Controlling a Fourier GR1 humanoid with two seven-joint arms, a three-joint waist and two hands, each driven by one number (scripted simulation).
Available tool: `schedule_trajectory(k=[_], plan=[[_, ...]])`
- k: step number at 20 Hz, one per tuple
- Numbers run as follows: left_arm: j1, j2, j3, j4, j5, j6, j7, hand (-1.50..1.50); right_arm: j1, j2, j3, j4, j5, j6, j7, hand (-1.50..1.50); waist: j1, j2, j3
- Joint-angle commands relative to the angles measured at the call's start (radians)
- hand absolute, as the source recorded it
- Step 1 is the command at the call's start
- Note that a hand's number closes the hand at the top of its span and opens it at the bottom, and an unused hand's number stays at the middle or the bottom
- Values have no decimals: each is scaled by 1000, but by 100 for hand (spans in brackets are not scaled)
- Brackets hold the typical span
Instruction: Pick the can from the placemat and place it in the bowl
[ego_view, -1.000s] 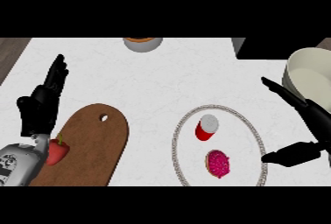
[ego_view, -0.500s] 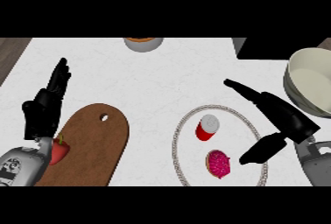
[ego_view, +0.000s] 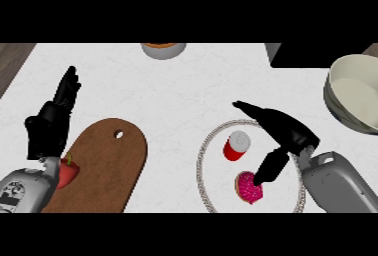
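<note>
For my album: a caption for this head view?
Right hand open beside the red can on the round placemat, bowl waiting nearby.

1. No text, label, brand, number or sign can be read anywhere in the head view.
2. The can (ego_view: 237, 146) shows only plain red and white, with no lettering.
3. Dark marks on the left forearm (ego_view: 18, 187) are too blurred to read.
</note>
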Motion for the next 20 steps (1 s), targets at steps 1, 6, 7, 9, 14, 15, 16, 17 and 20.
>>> schedule_trajectory(k=[1, 6, 7, 9, 14, 15, 16, 17, 20], plan=[[-26, -7, 49, 1, -27, -36, 33, 0, 10, 66, 4, 33, 78, 10, 29, -150, -4, -1, 0], [39, -13, 71, -107, -30, -75, 71, 0, -49, 109, -56, 237, 141, -7, -118, -150, 3, 0, 1], [50, -68, 71, -56, -72, -65, 11, 0, 18, 99, -53, 100, 149, 59, -58, -150, -5, -1, 0], [6, -110, 45, 7, -116, -43, 6, 0, -29, 153, -58, 219, 183, 14, -107, -150, -4, 0, 0], [-75, -88, 127, 28, -100, -90, 53, 0, -18, 209, -32, 309, 264, -30, -167, -150, -5, 1, 0], [-50, -123, 90, 9, -137, -90, 64, 0, -37, 224, -61, 324, 274, -27, -175, -150, -4, 0, 0], [18, -96, 134, -5, -101, -121, -7, 0, -40, 207, -87, 381, 273, -36, -237, -150, -1, 0, 0], [122, -114, 101, -64, -118, -98, -56, 0, 6, 212, -34, 327, 302, -50, -221, -150, 1, -1, 0], [13, -127, 105, 9, -137, -106, 0, 0, 10, 219, 23, 319, 384, -89, -278, 150, -6, 0, 0]])
